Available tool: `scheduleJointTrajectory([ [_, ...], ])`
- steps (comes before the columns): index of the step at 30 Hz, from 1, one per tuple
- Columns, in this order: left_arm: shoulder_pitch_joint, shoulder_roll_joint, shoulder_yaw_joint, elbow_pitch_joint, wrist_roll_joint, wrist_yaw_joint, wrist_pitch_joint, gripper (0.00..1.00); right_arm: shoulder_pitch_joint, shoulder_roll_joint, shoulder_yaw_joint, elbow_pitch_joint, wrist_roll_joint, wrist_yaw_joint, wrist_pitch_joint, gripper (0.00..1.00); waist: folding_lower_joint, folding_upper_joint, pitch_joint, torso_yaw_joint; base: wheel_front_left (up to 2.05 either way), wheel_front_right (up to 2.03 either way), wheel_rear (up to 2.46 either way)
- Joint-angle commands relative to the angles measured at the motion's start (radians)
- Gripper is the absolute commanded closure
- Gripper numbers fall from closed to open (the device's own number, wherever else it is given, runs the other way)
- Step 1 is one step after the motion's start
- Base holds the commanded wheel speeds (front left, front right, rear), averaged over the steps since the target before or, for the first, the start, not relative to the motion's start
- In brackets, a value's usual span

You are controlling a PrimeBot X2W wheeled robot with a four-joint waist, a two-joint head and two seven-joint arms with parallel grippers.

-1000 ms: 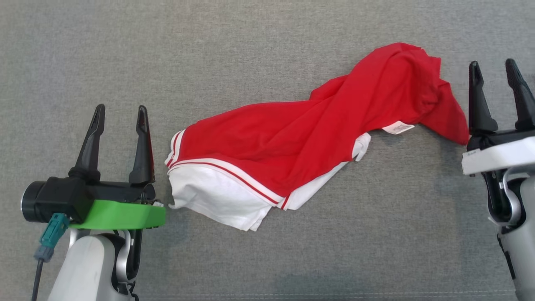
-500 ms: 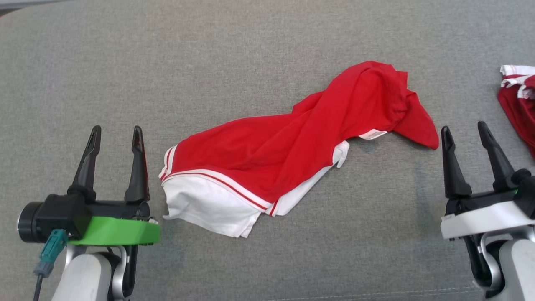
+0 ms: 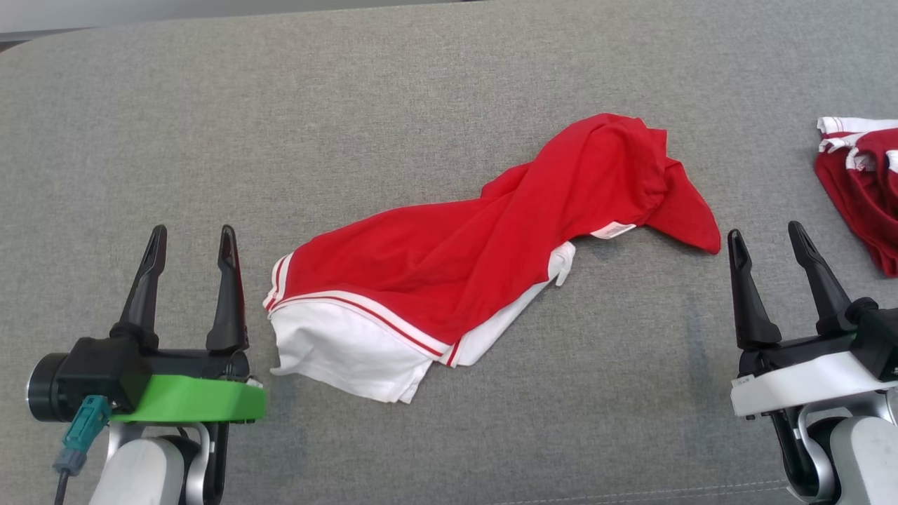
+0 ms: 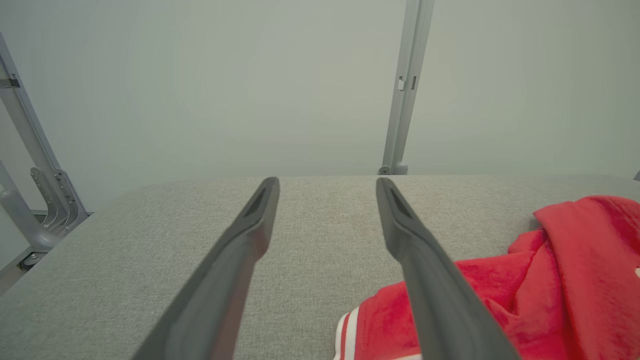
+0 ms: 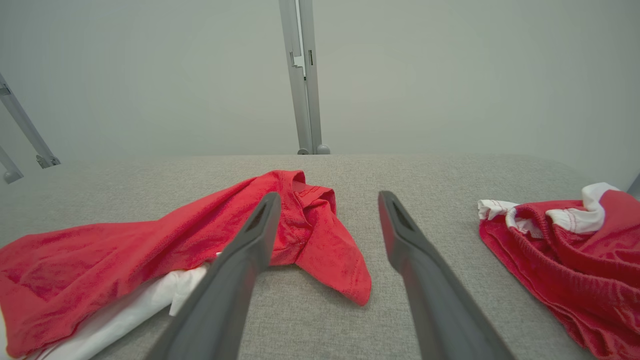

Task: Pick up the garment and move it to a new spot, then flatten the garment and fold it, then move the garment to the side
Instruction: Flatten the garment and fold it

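Looks early: nothing flattened, folded or set aside. Crumpled red-and-white jersey garment (image 3: pixel 477 280) lying twisted mid-way across the grey fabric surface (image 3: pixel 421 91), between left gripper (image 3: pixel 193 231) and right gripper (image 3: pixel 765 231), both spread wide, empty (second red-and-white bundle (image 3: pixel 859 189) far right).

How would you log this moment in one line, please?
left hand: open, empty | right hand: open, empty | garment: crumpled, not held

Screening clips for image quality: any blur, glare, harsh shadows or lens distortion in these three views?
Head view: even, diffuse light, no glare, garment sharp with only faint shadows beside it. Left wrist view: near fingers look soft; the metal post leans, likely wide-angle distortion. Right wrist view: cloth weave crisp, fingers soft near the bottom edge.
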Motion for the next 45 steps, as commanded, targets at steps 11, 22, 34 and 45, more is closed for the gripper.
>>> scheduleJointTrajectory([
  [11,0.007,0.008,-0.010,0.005,-0.008,0.007,0.001,0.00,-0.007,-0.009,0.001,0.000,-0.002,0.000,0.005,0.00,0.0000,0.0000,-0.008,0.016,0.00,0.00,0.00],
  [22,-0.029,-0.004,-0.031,-0.005,-0.008,-0.001,0.000,0.00,-0.105,-0.088,0.070,0.112,0.022,0.000,0.032,0.00,0.0000,0.0000,0.031,0.045,0.00,0.00,0.00],
  [34,-0.071,-0.026,-0.047,0.020,-0.010,-0.017,-0.016,0.00,-0.288,-0.180,0.215,0.319,0.070,0.000,0.040,0.00,0.0000,0.0000,0.086,0.085,0.00,0.00,0.00],
  [45,-0.083,-0.028,-0.035,0.039,-0.006,-0.020,-0.024,0.00,-0.356,-0.219,0.311,0.399,0.122,0.000,0.042,1.00,0.0000,0.0000,0.092,0.072,0.00,0.00,0.00],
])
